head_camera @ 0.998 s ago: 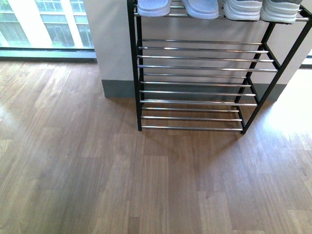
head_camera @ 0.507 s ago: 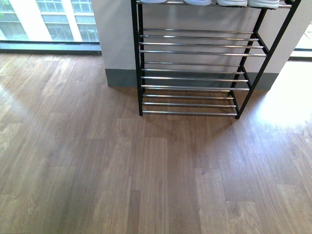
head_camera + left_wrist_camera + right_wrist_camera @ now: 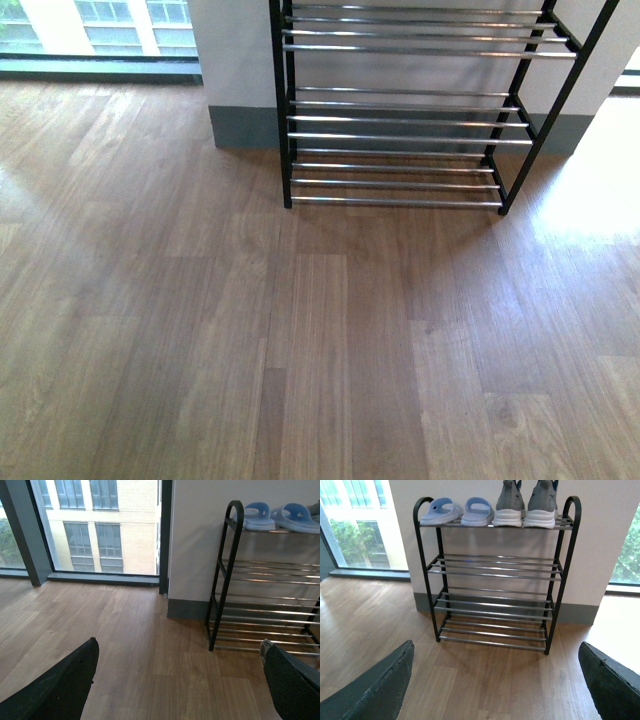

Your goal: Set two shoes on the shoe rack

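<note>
The left gripper [image 3: 177, 680] is hanging wide open over the wooden floor [image 3: 300, 340], its two dark fingers [image 3: 60, 687] spread far apart with only bare boards between them, holding and touching nothing. The right gripper [image 3: 495, 680] is gaping just as wide and is equally empty, its fingers [image 3: 375, 687] framing the floor in front of the shoe rack [image 3: 495, 600].

The rack is standing against a pale wall [image 3: 600, 540], its long axis running along that wall. On its top shelf the slides [image 3: 457, 511] are sitting at the left end and the sneakers [image 3: 525, 505] at the right end, both pairs side by side. Each shoe is lying with its long axis across the shelf bars. The sneakers are turning their heels outward, toes toward the wall; the slides are showing their open heel ends outward too.

The tops of the sneakers are being cut off by the edge of the right wrist view. In the left wrist view only the slides [image 3: 275, 516] and a sliver of one sneaker are showing. The front view is catching only the rack's lower shelves [image 3: 400, 120], with the top shelf and all the shoes out of frame, and neither arm is appearing there.
</note>
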Motion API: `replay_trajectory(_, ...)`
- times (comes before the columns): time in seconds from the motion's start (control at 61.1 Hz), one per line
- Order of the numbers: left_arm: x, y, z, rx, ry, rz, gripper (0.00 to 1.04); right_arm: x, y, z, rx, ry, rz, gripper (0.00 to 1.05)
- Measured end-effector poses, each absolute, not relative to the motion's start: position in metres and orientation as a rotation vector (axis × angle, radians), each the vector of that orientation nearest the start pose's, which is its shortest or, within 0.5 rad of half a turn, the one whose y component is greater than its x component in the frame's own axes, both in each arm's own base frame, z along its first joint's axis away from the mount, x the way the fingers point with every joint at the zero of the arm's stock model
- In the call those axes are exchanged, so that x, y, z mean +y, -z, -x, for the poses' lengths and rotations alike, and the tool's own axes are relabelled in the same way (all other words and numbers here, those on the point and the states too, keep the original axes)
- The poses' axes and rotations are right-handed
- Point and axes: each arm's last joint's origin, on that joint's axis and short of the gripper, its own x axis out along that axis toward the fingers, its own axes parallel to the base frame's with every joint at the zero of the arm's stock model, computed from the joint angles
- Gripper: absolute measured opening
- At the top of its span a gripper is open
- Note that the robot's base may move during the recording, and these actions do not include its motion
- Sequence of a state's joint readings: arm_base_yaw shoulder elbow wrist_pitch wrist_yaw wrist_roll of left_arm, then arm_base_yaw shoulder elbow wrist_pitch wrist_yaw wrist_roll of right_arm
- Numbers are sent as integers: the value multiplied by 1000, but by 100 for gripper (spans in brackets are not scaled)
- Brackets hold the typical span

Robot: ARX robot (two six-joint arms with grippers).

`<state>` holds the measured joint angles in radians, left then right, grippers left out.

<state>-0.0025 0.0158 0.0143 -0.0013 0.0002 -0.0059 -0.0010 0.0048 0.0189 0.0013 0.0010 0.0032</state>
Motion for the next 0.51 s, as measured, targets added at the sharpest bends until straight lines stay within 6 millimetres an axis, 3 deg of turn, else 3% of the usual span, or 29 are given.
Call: replay_trajectory(0.507, 0, -167, -98, 3, 3, 5, 95, 0, -170, -97, -15, 2, -3, 95)
